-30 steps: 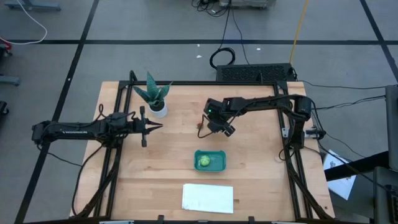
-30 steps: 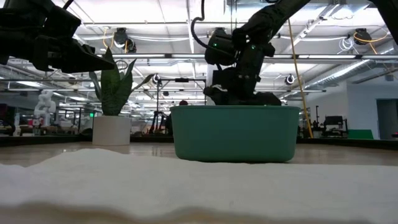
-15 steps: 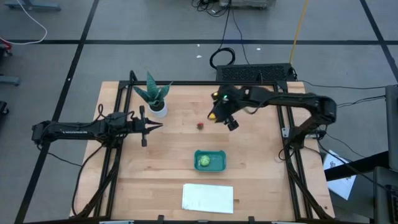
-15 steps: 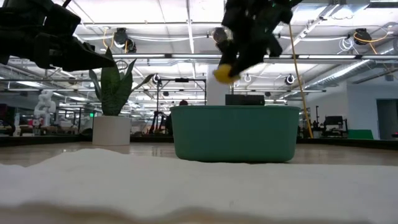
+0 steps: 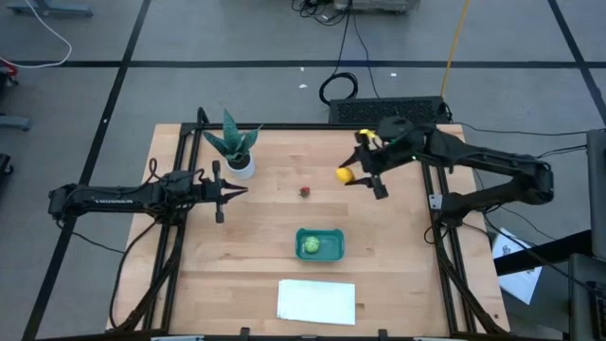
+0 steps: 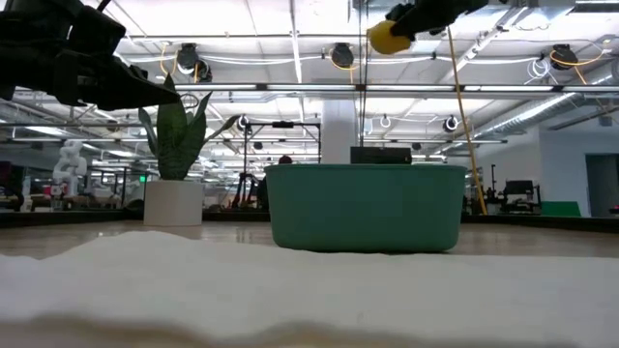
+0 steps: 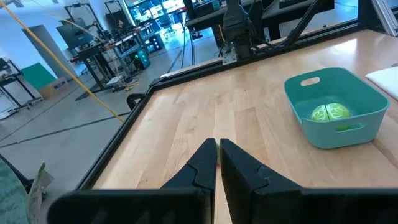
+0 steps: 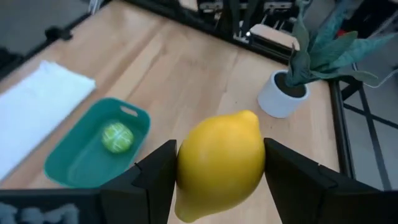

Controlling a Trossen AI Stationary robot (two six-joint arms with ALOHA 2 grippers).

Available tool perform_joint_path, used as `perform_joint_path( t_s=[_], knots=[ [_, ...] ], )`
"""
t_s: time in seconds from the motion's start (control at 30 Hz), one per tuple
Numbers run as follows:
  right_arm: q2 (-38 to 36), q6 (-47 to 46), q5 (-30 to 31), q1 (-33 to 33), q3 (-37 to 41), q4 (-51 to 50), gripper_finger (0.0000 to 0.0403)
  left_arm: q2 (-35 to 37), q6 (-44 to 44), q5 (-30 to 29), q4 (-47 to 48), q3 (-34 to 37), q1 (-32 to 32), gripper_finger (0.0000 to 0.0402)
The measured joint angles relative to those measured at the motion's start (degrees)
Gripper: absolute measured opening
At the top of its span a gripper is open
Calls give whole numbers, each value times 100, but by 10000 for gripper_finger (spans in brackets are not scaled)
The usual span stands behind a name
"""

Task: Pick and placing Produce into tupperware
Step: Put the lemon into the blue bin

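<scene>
Right fingers: my right fingers [image 8: 219, 180] are clamped on either side of the yellow lemon [image 5: 345, 174], which I have lifted high off the tabletop [image 5: 275, 227].
Lemon seat: it sits squarely between the two fingers in the right wrist view, with its pointed tip poking out past them.
Tub: the teal tupperware [image 5: 320, 243] is well apart from my right fingers, down on the tabletop; the light green round piece [image 5: 310, 246] already lies in one end of it.
How I'd do it: I would carry the lemon over the tub's empty end, come down inside the rim before letting go so it cannot bounce out, and keep clear of the green piece.
Red piece: the small dark red one [image 5: 305, 191] lies loose on the tabletop between my two sets of fingers.
Left fingers: my left fingers [image 7: 217, 163] are pressed closed on nothing, waiting just beside the potted plant [image 5: 235, 144].
Writing: white lettering runs along the left arm [image 5: 114, 200], too small for me to read; no other labels show.
</scene>
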State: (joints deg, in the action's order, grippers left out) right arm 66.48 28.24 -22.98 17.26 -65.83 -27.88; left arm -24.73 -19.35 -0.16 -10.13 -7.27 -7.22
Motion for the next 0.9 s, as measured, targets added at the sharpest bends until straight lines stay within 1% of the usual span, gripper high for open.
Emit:
perform_joint_path(
  t_s=[0.27,0.4,0.47,0.57,0.73,0.9],
  knots=[
    [-1063,-1126,-531,4,1584,1733,203,0,37,1,0,0,1,26],
    [-1416,-1862,-834,6,2320,2789,203,0,37,2,2,0,1,26],
    [-1503,-2270,-1034,5,2632,3384,203,0,37,2,2,0,-1,26],
    [-1554,-2644,-1062,2,2981,3955,203,0,37,2,2,0,-1,26],
    [-1539,-2787,-1058,2,3357,4264,203,0,61,2,2,0,-1,26],
    [-1422,-3071,-1059,-9,3520,4731,203,0,63,2,2,0,0,26]
  ],
)
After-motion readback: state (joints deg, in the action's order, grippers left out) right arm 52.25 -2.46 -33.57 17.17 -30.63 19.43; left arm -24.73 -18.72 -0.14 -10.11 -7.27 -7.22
